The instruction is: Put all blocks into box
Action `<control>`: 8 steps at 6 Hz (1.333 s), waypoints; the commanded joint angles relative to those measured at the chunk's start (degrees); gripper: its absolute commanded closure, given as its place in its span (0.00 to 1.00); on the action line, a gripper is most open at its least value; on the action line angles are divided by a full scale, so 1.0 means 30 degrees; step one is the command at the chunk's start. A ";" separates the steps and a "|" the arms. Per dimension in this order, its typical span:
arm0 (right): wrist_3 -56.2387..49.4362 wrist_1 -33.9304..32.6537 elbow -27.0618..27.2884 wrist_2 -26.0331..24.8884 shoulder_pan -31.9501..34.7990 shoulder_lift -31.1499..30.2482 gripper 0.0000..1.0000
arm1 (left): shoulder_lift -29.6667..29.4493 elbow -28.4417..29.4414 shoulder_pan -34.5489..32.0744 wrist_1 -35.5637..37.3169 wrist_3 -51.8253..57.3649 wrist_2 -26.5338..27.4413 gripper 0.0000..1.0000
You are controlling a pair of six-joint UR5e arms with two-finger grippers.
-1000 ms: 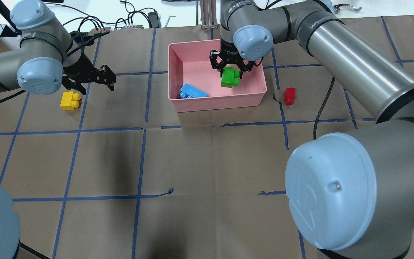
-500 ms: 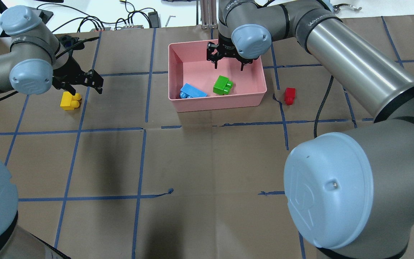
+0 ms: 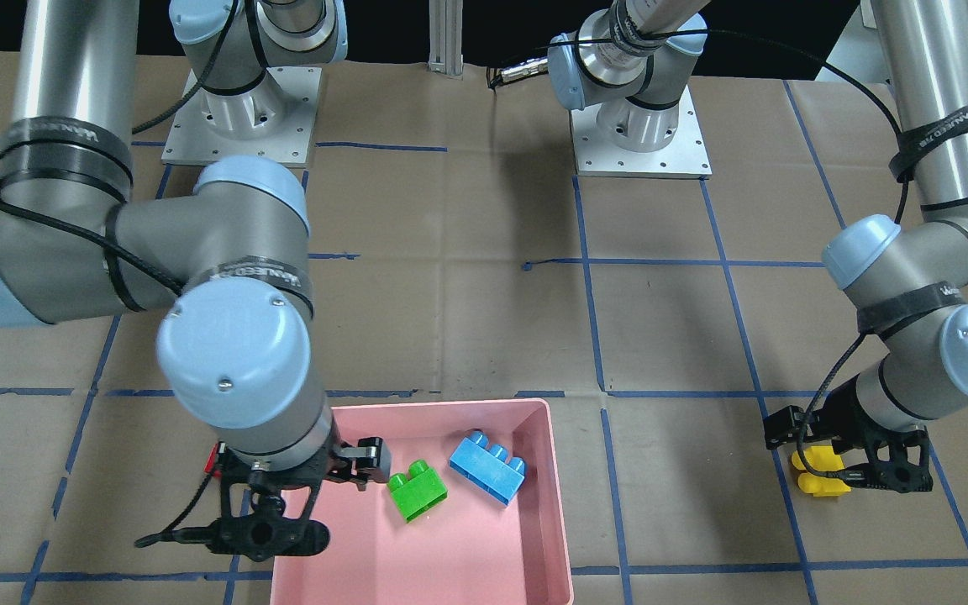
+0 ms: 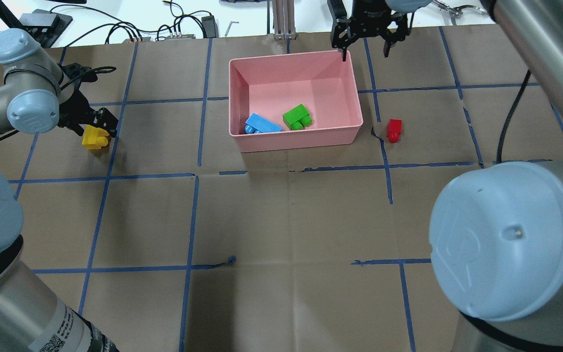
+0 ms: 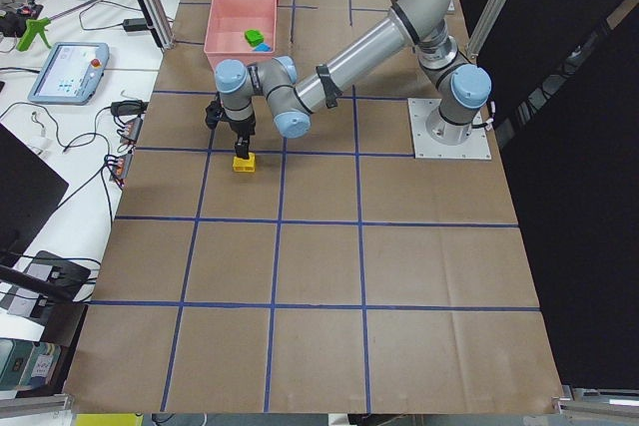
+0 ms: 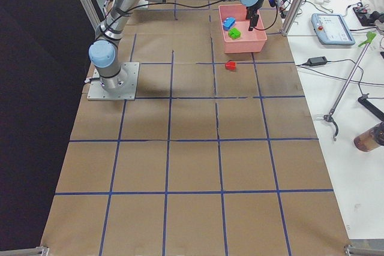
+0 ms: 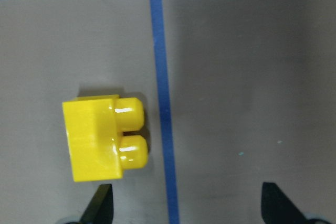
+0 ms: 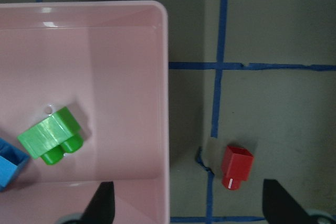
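Observation:
The pink box (image 4: 281,73) holds the green block (image 4: 296,117) and the blue block (image 4: 262,124) near its front wall. The red block (image 4: 394,130) lies on the table right of the box; it also shows in the right wrist view (image 8: 236,165). My right gripper (image 4: 365,46) is open and empty, high over the box's far right corner. The yellow block (image 4: 95,140) lies on the table at the left. My left gripper (image 4: 92,128) is open just above it. In the left wrist view the yellow block (image 7: 100,137) sits off the left fingertip (image 7: 100,208), not between the fingers.
Brown paper with a blue tape grid covers the table. Cables and small devices (image 4: 174,29) lie along the far edge. The arm bases (image 3: 639,126) stand at the robot's side of the table.
My right gripper let the green block drop into the box, then rose and moved back and right past the box's corner. My left gripper moved left and down over the yellow block.

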 commanded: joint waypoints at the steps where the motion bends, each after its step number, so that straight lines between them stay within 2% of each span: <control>1: -0.2363 0.0503 0.1271 0.0143 -0.2179 -0.0397 0.02 | -0.0777 0.0770 0.0076 0.0653 0.0845 0.1756 0.02; 2: -0.2078 0.0127 0.3169 0.0203 -0.2478 -0.1037 0.04 | -0.0923 0.0800 0.0076 0.0654 0.0733 0.1566 0.02; 3: -0.1437 -0.1559 0.5683 0.0232 -0.2452 -0.1798 0.04 | -0.1157 0.0713 0.0047 0.0654 0.0326 0.0636 0.02; 5: -0.0933 -0.8075 0.9995 0.0291 -0.2393 -0.2099 0.01 | -0.1276 0.0625 0.0076 0.0654 0.0467 0.0363 0.01; 6: -0.0556 -0.9646 1.0884 0.0465 -0.2335 -0.1895 0.01 | -0.1363 0.0653 0.0076 0.0654 0.0468 0.0421 0.01; 7: 0.0173 -0.9865 1.0951 0.1511 -0.2334 -0.1429 0.01 | -0.1625 0.0683 0.0076 0.0625 0.0439 0.0538 0.04; 8: 0.0152 -0.9896 1.1097 0.1493 -0.2363 -0.0989 0.01 | -0.1512 0.0654 0.0076 0.0480 0.0410 0.0539 0.21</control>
